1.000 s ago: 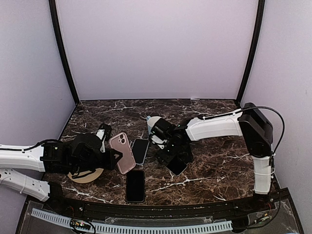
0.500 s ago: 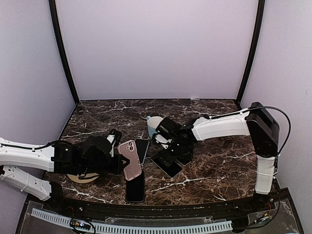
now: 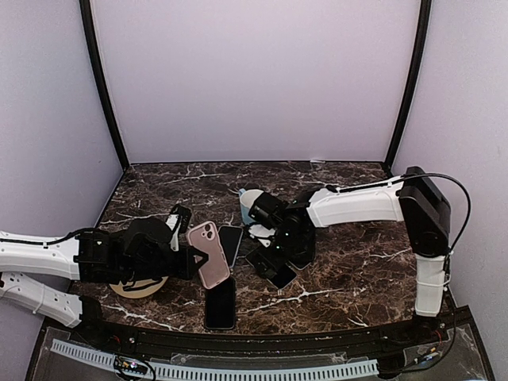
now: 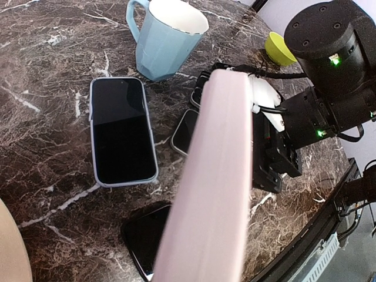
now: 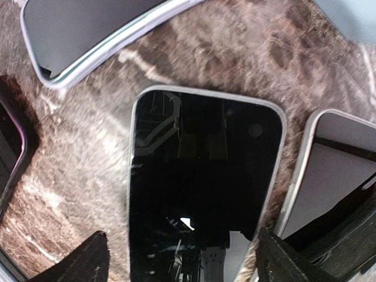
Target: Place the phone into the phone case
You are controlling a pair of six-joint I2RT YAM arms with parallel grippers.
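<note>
L gripper clamped tight on pink case, held tilted off the table, shifted a bit toward centre vs 1 s ago; R gripper jaws wide, straddling but not gripping the black phone, which lies flat.

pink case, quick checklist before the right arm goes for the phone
1. pink case gripped by left gripper: ok
2. right gripper open above black phone: ok
3. black phone flat, screen up: ok
4. fingers clear of neighbouring phone: not ok, its edge lies right beside one finger
5. case's open side turned toward the phone: cannot tell
</note>
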